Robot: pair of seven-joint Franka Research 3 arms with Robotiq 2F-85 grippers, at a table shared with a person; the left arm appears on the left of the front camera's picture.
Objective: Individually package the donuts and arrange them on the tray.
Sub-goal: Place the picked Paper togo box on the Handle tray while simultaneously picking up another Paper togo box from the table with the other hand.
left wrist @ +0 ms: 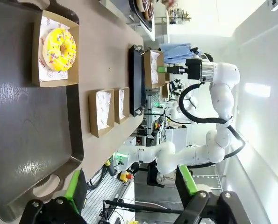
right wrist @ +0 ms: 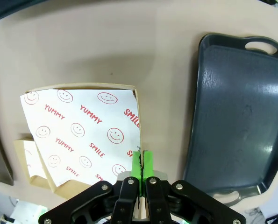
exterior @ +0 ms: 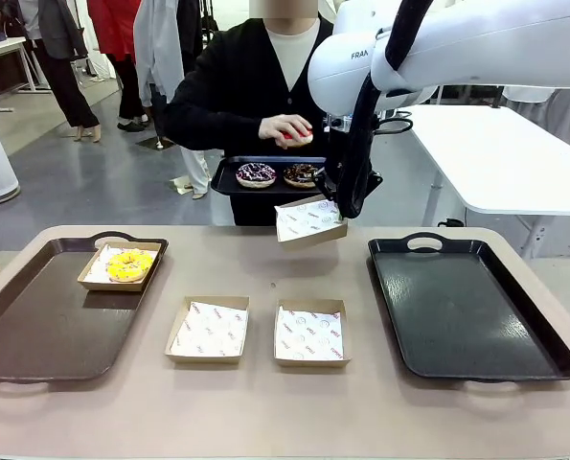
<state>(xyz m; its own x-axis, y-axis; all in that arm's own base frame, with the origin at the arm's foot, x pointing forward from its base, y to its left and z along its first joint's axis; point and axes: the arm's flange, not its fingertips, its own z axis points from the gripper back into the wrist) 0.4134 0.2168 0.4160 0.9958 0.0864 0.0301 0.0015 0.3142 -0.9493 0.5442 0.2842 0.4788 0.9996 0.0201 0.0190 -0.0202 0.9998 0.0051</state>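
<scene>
my right fingers (right wrist: 148,163) pinch the rim of a brown cardboard box lined with white smiley-print paper (right wrist: 82,135), held tilted above the desk (exterior: 265,412) at twelve o'clock. my left fingers (left wrist: 75,189) are spread clear of the long brown tray (exterior: 35,326). the yellow-iced ring donut (exterior: 130,264) sits boxed on that tray at ten o'clock. the person's hand (exterior: 283,125) holds the glossy red-iced donut (exterior: 302,137).

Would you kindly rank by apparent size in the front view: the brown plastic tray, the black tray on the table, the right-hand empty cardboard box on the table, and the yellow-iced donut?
1-2. Brown plastic tray and black plastic tray on the table: alike, so unranked.
3. Paper-lined cardboard box.
4. Yellow-iced ring donut.
</scene>
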